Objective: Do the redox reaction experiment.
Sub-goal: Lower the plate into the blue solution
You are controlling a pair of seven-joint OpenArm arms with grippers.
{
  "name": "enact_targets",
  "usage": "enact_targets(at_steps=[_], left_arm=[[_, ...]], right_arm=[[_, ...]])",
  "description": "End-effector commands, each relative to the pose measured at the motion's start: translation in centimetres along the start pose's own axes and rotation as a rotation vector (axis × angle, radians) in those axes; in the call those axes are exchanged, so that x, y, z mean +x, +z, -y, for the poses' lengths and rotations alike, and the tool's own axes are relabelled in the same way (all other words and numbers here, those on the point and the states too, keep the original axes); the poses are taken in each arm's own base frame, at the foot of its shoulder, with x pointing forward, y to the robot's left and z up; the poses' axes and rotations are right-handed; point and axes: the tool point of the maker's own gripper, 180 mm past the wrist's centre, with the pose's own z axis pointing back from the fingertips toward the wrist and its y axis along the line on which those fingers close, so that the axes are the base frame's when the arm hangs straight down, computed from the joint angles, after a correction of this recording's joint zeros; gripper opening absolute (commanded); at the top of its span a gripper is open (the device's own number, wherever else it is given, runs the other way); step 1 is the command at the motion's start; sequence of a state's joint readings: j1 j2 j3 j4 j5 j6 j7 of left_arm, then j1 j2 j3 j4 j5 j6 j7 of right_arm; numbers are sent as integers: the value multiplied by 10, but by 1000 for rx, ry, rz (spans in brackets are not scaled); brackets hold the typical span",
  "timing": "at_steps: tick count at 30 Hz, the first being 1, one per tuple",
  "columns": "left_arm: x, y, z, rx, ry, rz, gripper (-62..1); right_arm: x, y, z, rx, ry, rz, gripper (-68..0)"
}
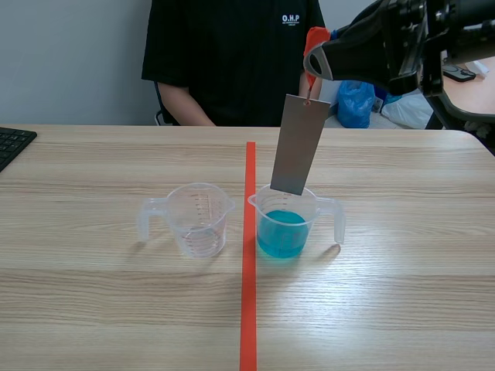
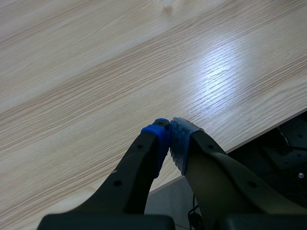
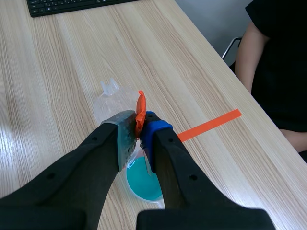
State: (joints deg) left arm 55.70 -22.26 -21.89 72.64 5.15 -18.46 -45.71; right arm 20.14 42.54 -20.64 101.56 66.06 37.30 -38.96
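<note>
I see the metal strip (image 1: 299,145) as a flat, matte grey rectangle, long and narrow, hanging slightly tilted from an orange tab (image 1: 315,42) on a small link. My right gripper (image 3: 140,125) is clamped on that tab, so the strip dangles at 6 o'clock below the fingers. Its lower edge sits level with the rim of the clear plastic beaker (image 1: 263,205), above the blue liquid inside. A matching empty beaker (image 1: 199,220), handled and graduated, stands at 9 o'clock from it on the wood-grain table (image 1: 93,294). My left gripper (image 2: 169,134) is closed on nothing, its blue dotted pads touching above the table's edge.
</note>
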Motion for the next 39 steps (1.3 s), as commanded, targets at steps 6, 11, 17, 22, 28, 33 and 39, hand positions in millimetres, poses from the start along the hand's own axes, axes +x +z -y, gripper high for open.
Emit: enact_targets(at_steps=[6,11,17,22,28,33,39], left_arm=[[6,0,-2,-1,-2,25,-577],[6,0,-2,-1,-2,25,-577],[6,0,-2,-2,-2,24,-577],[6,0,-2,-2,-2,23,-577],[6,0,-2,-2,-2,22,-577],[6,0,-2,-2,-2,22,-577],[6,0,-2,-2,-1,22,-577]], right_arm=[[11,4,6,-15,18,24,-658],[8,4,7,-17,6,21,-658],[-5,-1,18,-35,-60,21,-658],[-13,-8,23,-38,-109,29,-658],[-28,-19,28,-58,-133,7,-658],[-43,-31,30,-64,-144,-9,-658],[-61,-42,31,-69,-165,-27,-658]])
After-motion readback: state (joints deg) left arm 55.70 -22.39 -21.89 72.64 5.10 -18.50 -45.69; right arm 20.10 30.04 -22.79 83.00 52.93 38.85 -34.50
